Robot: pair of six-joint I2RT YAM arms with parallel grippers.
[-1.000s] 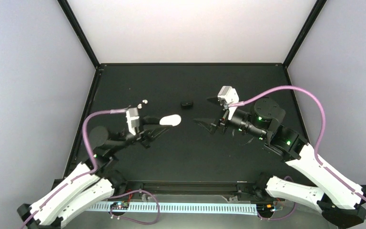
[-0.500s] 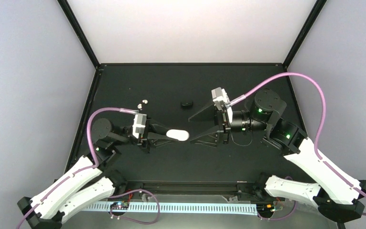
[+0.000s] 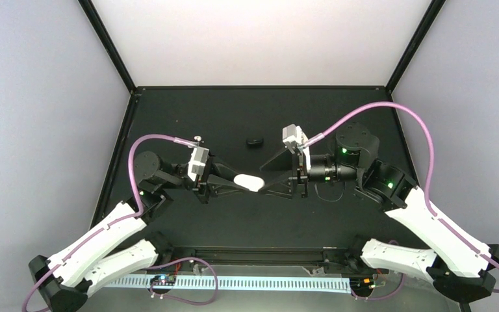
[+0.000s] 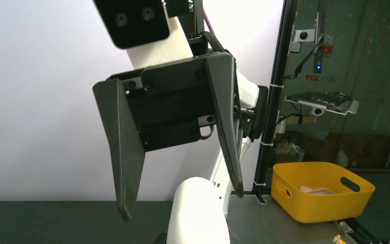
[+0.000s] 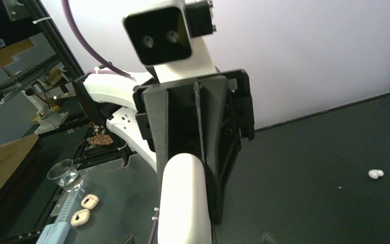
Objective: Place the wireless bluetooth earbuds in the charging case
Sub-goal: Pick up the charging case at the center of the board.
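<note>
- The wireless bluetooth earbuds (image 5: 376,174) lay on the desk (image 3: 338,117) as two tiny white rounded buds, close together at the right edge of the right wrist view. From above, only one white speck showed, left of centre beside the left arm's purple cable. I judged them very light, hard and smooth, so likely to roll or squirt out of a pinch. A gentle fingertip grip across the widest part looked best.
- The left hand (image 3: 236,181) was closed narrow on the charging case and held it off the desk near the centre of the overhead view.
- The charging case (image 3: 248,182) showed as a glossy white pebble, its rounded end sticking out to the right. No seam, lid line or socket could be made out, so I could not tell whether it was open. I judged it light, stiff and slippery — safer gripped across its broad faces near the middle than at the tapering end.
- A small dark oval object (image 3: 255,141) lay on the desk just above the case in the frame, apart from both hands.
- The right hand (image 3: 262,179) had its jaws standing apart, one either side of the case's free end — whether either finger touched it, I could not tell.
</note>
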